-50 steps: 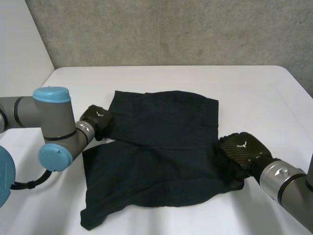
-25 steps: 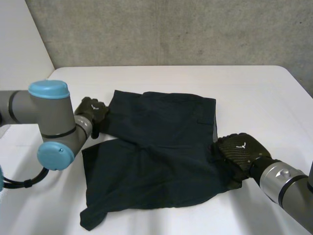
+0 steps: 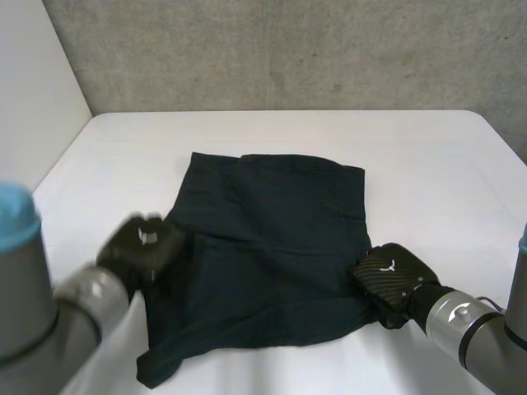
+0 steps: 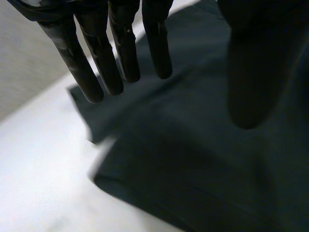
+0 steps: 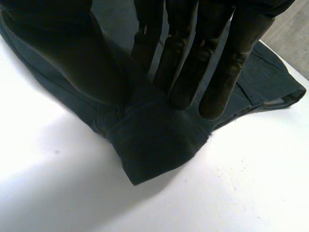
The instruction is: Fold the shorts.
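Dark shorts [image 3: 263, 239] lie spread on the white table [image 3: 428, 156], with the two legs side by side, pointing left. My left hand [image 3: 142, 245] is at the shorts' left edge. Its fingers [image 4: 120, 53] are straight and spread above the cloth [image 4: 193, 159], holding nothing. My right hand [image 3: 387, 278] is at the shorts' near right corner. Its fingers [image 5: 186, 63] and thumb are closed on the bunched corner of the cloth [image 5: 154, 145], holding it.
A grey concrete wall [image 3: 288, 49] runs behind the table and a white panel [image 3: 33, 107] stands at the left. Bare tabletop surrounds the shorts on the far side and to the right. My left forearm [image 3: 49, 329] fills the near left corner.
My left hand swung from the far left edge of the shorts toward the near side. My right hand slid nearer and a little left, and the near right corner of the cloth drew in.
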